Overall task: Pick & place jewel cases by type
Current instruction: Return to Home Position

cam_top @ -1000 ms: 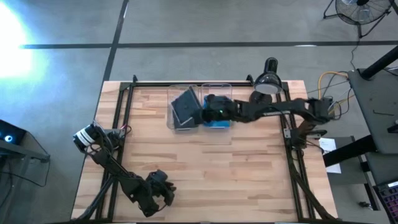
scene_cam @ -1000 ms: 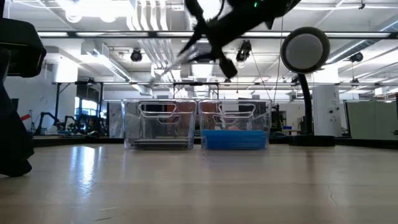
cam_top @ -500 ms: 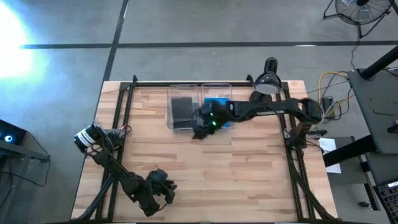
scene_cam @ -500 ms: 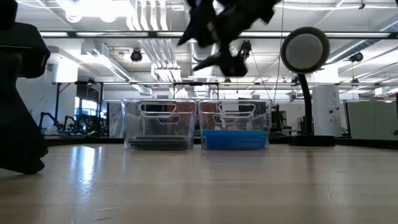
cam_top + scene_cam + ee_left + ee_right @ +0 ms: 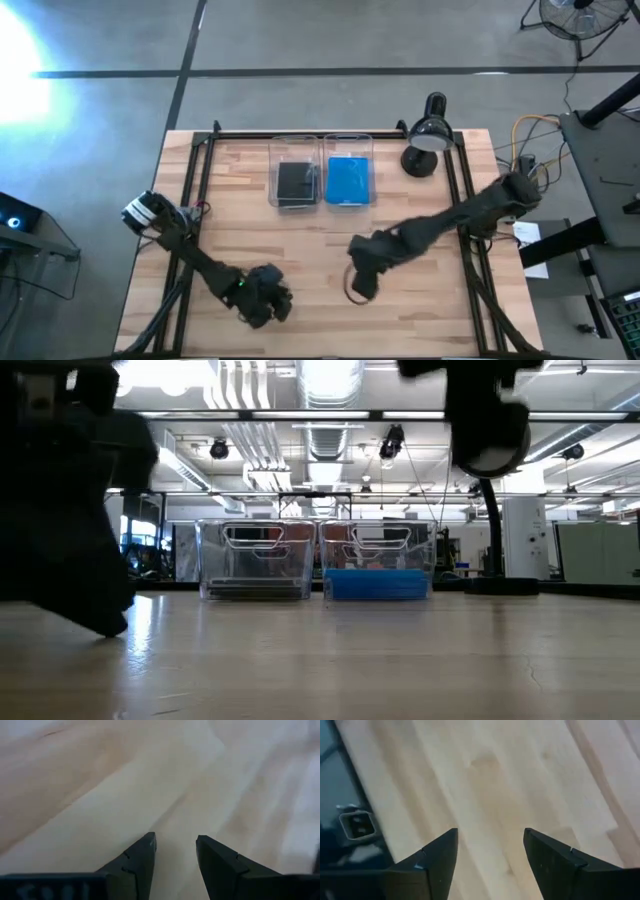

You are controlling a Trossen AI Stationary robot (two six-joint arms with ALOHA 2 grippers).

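Observation:
Two clear bins stand side by side at the table's far middle. The left bin (image 5: 295,160) holds dark jewel cases (image 5: 295,183) lying flat, and the right bin (image 5: 348,150) holds blue jewel cases (image 5: 348,180). In the low view the blue cases (image 5: 378,584) form a stack on the right bin's floor. My right gripper (image 5: 357,290) hangs open over bare wood at the table's near middle, nothing between its fingers (image 5: 490,845). Near the front left, my left gripper (image 5: 265,302) is also open over bare wood (image 5: 176,842).
A black desk lamp (image 5: 425,140) stands at the far right, beside the blue bin. Black frame rails (image 5: 200,200) run along the table's left and right sides. The wood between the bins and the grippers (image 5: 330,235) carries nothing.
My right gripper has let go of a dark jewel case over the left bin; the case, tilted before, now lies flat in that bin. The gripper has opened and swung away toward the table's near edge. My left gripper has shifted slightly toward the right.

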